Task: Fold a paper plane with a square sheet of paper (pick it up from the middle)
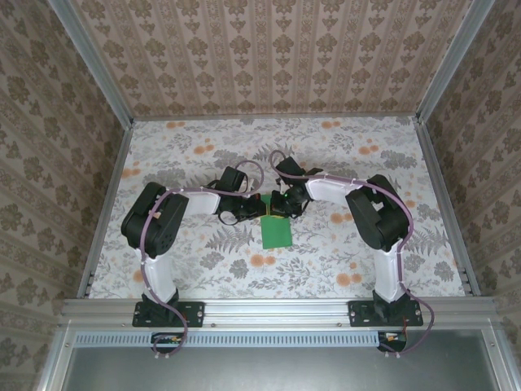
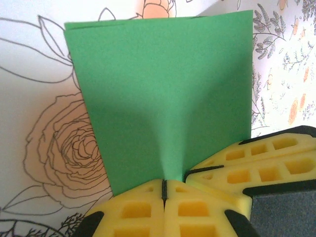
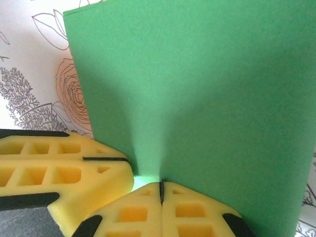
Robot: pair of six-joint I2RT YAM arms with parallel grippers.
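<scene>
The square sheet of paper (image 1: 278, 234) is bright green and lies on the floral table between the two arms. Its middle is pinched where both grippers meet. My left gripper (image 2: 164, 190) is shut on that part, and the paper (image 2: 163, 89) rises in a soft ridge into its closed yellow fingertips. My right gripper (image 3: 161, 190) is shut on the same part right beside it, with the paper (image 3: 207, 98) pulled up into its closed tips. From above, the left gripper (image 1: 259, 213) and right gripper (image 1: 282, 209) nearly touch. The paper plane is not to be seen.
The table (image 1: 203, 261) carries a floral cloth and is boxed in by patterned walls (image 1: 269, 57) at the back and both sides. An aluminium rail (image 1: 269, 308) runs along the near edge and holds both arm bases.
</scene>
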